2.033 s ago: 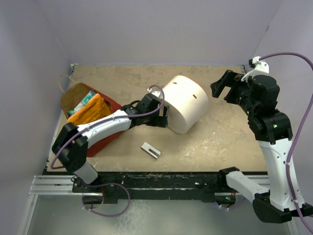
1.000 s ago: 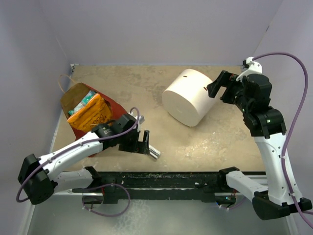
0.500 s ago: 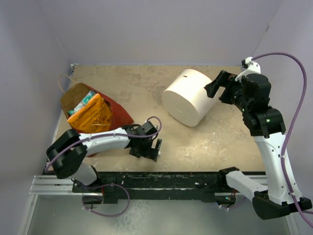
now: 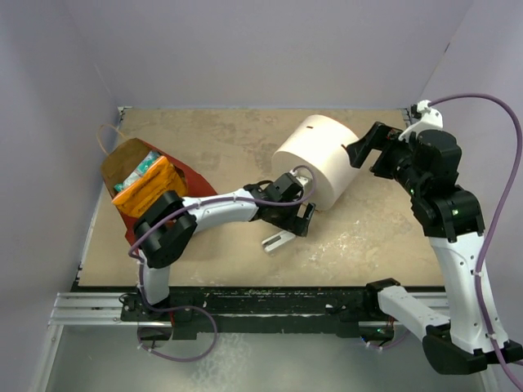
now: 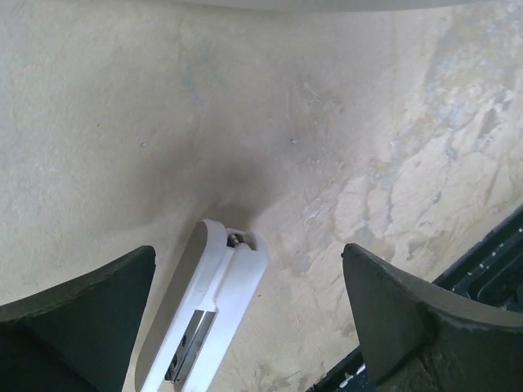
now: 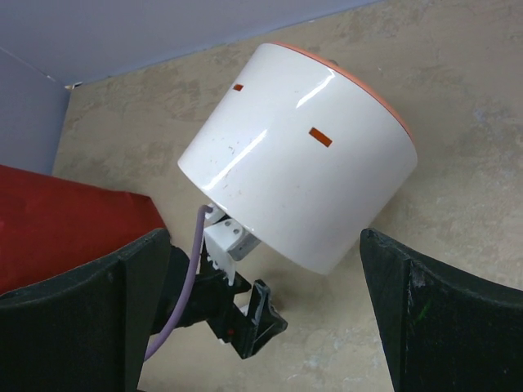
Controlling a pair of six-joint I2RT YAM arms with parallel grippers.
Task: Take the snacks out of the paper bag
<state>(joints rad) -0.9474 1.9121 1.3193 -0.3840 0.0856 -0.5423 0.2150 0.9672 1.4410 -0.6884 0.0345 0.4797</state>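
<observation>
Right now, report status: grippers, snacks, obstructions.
Left gripper open, empty, above grey bracket. Right gripper open, empty, facing white cylinder. Snacks inside paper bag. Cylinder, bracket clear of bag.

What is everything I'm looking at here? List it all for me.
paper bag: one, red outside, brown inside, left side of the table
snacks: at least two showing, orange and teal, in the bag's mouth
cylinder: one, white, on its side, mid-table
bracket: one, grey-white, flat on the table near the front
table: one, beige
left gripper: one, black, open, above the bracket
right gripper: one, black, open, right of the cylinder
</observation>
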